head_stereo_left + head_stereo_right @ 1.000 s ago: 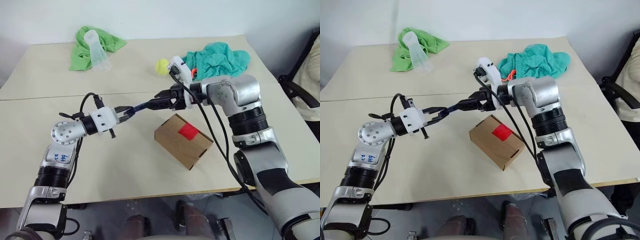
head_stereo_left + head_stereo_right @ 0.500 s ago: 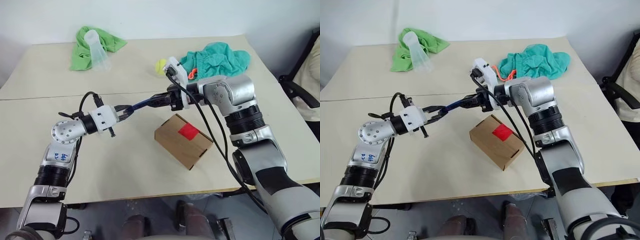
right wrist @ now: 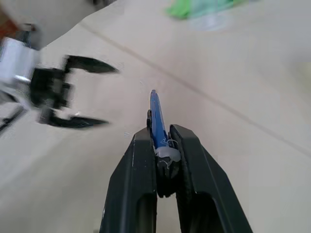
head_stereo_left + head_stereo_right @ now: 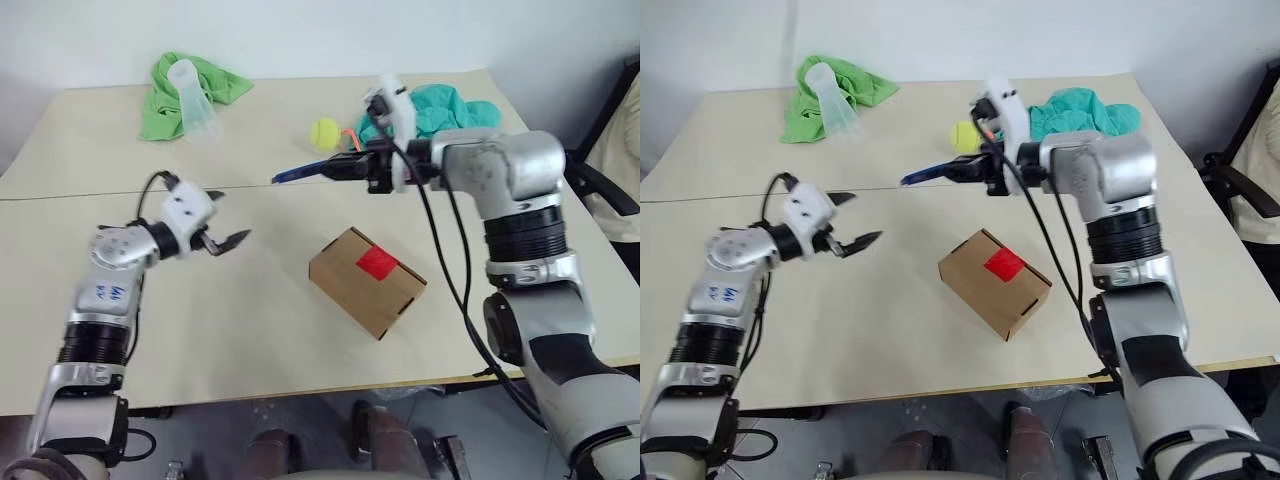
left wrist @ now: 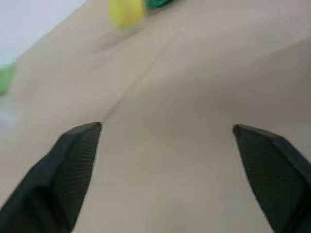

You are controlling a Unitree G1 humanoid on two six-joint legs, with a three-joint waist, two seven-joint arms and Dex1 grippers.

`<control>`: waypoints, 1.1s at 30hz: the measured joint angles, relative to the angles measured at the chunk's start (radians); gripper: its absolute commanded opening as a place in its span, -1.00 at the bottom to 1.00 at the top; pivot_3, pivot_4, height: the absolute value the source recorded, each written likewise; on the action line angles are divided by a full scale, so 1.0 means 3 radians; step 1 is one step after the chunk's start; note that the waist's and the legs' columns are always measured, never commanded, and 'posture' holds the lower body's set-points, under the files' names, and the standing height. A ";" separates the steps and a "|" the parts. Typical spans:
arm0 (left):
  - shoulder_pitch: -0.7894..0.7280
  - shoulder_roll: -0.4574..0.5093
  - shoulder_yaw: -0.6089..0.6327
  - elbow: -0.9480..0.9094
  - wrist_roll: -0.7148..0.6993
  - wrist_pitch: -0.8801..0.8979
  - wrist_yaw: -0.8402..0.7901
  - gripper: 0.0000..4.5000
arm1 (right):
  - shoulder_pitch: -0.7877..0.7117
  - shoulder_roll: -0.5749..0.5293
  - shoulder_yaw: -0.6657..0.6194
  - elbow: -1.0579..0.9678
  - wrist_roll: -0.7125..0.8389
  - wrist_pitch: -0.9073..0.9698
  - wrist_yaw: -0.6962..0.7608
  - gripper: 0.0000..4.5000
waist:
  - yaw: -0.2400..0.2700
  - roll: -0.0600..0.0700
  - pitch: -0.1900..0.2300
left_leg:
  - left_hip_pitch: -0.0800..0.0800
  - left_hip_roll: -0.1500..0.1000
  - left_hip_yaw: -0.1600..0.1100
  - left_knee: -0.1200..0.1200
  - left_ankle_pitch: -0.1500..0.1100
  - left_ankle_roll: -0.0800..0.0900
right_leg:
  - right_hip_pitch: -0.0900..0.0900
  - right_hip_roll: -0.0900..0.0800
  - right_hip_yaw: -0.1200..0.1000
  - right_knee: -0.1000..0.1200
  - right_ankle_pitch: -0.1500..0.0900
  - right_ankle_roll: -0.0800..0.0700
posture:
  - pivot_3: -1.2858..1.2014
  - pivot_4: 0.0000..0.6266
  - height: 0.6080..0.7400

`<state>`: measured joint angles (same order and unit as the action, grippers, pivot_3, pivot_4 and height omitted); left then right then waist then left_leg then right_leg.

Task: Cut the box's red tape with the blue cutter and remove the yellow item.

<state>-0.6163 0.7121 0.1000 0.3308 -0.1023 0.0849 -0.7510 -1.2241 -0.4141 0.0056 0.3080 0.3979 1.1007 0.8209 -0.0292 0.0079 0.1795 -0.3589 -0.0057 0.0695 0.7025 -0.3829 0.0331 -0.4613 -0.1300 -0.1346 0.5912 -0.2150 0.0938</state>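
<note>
Right pincer (image 4: 345, 166) clamps slim blue pen-shaped cutter (image 4: 300, 173), arm level above desk (image 4: 250, 330) middle; left pincer (image 4: 228, 215) spread empty; one brown cardboard box (image 4: 365, 282), one red tape square (image 4: 377, 262), near front edge

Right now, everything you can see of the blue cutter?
The blue cutter is a slim, dark blue, pen-shaped tool, plastic by its look. It is held in the air above the table, roughly level. The right gripper is shut on one end, where a pale grey part sits between the fingers; the rest juts out free toward the open left gripper. It touches neither the box nor the red tape.
</note>
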 measured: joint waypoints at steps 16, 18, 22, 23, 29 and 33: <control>-0.0219 -0.0264 -0.0209 -0.0476 -0.0453 0.1072 -0.0413 1.00 | 0.0238 -0.0180 -0.0291 -0.0448 0.0173 0.0263 -0.0365 -0.94 | 0.0017 0.0000 0.0000 | 0.0000 -0.0001 0.0001 0.0002 0.0001 -0.0001 | 0.0002 0.0001 0.0002 0.0002 0.0000 0.0000 | 0.03 -0.52 1.00; -0.0297 -0.0361 -0.0305 -0.0540 -0.0497 0.1158 -0.0485 1.00 | 0.0286 -0.0252 -0.0334 -0.0542 0.0201 0.0327 -0.0400 -0.94 | 0.0018 -0.0001 0.0000 | 0.0000 -0.0002 0.0001 0.0002 0.0001 0.0000 | 0.0003 0.0001 0.0004 0.0002 0.0001 0.0001 | 0.03 -0.52 1.00; -0.0527 -0.0607 -0.0525 -0.0549 -0.0567 0.1290 -0.0639 0.62 | 0.0439 -0.0444 -0.0442 -0.0781 0.0261 0.0492 -0.0482 -0.94 | 0.0021 -0.0001 0.0000 | 0.0000 -0.0002 0.0002 0.0003 0.0001 0.0000 | 0.0003 0.0002 0.0003 0.0002 0.0001 0.0002 | 0.03 -0.52 1.00; -0.0584 -0.0685 -0.0584 -0.0552 -0.0582 0.1322 -0.0687 0.47 | 0.0497 -0.0512 -0.0452 -0.0865 0.0263 0.0547 -0.0513 -0.94 | 0.0028 -0.0001 0.0000 | 0.0000 -0.0002 0.0003 0.0003 0.0001 0.0000 | 0.0003 0.0002 0.0003 0.0001 0.0001 0.0002 | 0.03 -0.52 1.00; -0.0789 -0.0936 -0.0979 -0.0539 -0.0596 0.1633 -0.0888 -0.32 | 0.0755 -0.0696 -0.0564 -0.1421 0.0392 0.0990 -0.0674 -0.94 | 0.0008 -0.0001 0.0001 | 0.0003 0.0000 0.0008 0.0003 0.0001 0.0000 | 0.0002 0.0005 0.0008 0.0003 0.0001 0.0002 | 0.03 -0.52 1.00; -0.0908 -0.0968 -0.1145 -0.0520 -0.0590 0.1818 -0.1030 -0.87 | 0.0904 -0.0796 -0.0572 -0.1841 0.0480 0.1287 -0.0774 -0.94 | 0.0014 -0.0001 0.0001 | 0.0007 0.0000 0.0010 0.0003 0.0002 -0.0001 | 0.0003 0.0005 0.0013 0.0006 0.0002 0.0000 | 0.03 -0.52 1.00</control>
<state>-0.8886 0.4217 -0.2436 0.1748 -0.2793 0.6302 -1.0601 -0.9529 -0.6529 -0.1659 -0.2443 0.5421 1.4868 0.5886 -0.0249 0.0076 0.1797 -0.3568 -0.0056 0.0726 0.7034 -0.3824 0.0329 -0.4604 -0.1284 -0.1306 0.5929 -0.2144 0.0938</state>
